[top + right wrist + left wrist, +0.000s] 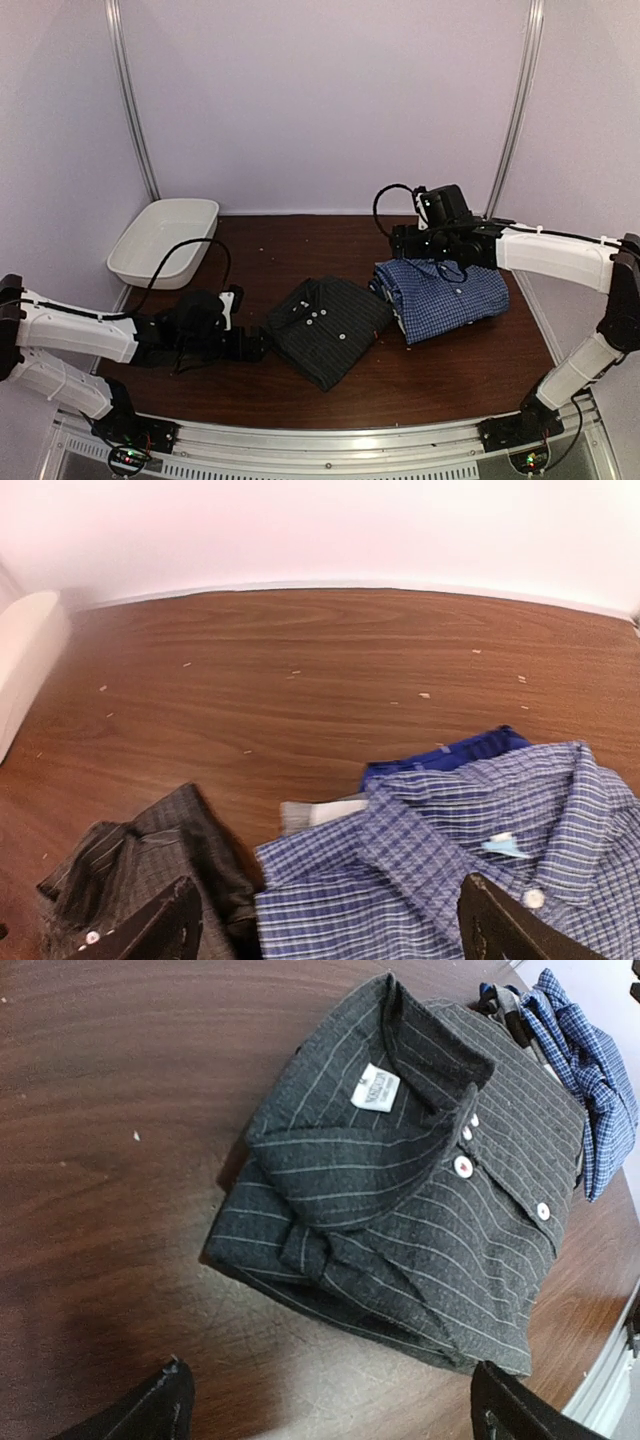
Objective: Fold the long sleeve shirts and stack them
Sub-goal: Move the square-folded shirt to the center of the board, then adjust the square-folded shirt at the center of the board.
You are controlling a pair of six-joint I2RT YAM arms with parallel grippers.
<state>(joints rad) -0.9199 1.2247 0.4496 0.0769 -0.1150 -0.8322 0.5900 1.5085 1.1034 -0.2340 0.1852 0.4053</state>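
Plainly one black shirt (pixel 325 325), one checked shirt (pixel 445 297) lie folded; left hand (pixel 328 1385), right hand (pixel 330 915) gape.

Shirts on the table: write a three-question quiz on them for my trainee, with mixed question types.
1. Which lies nearer the white tub: the black pinstriped shirt or the blue check shirt?
2. True or false: the two shirts are stacked one on the other.
3. Fill in: the left tool, facing the black pinstriped shirt, is ___ (open or shut).

Key: 1. the black pinstriped shirt; 2. false, they lie side by side; 3. open.
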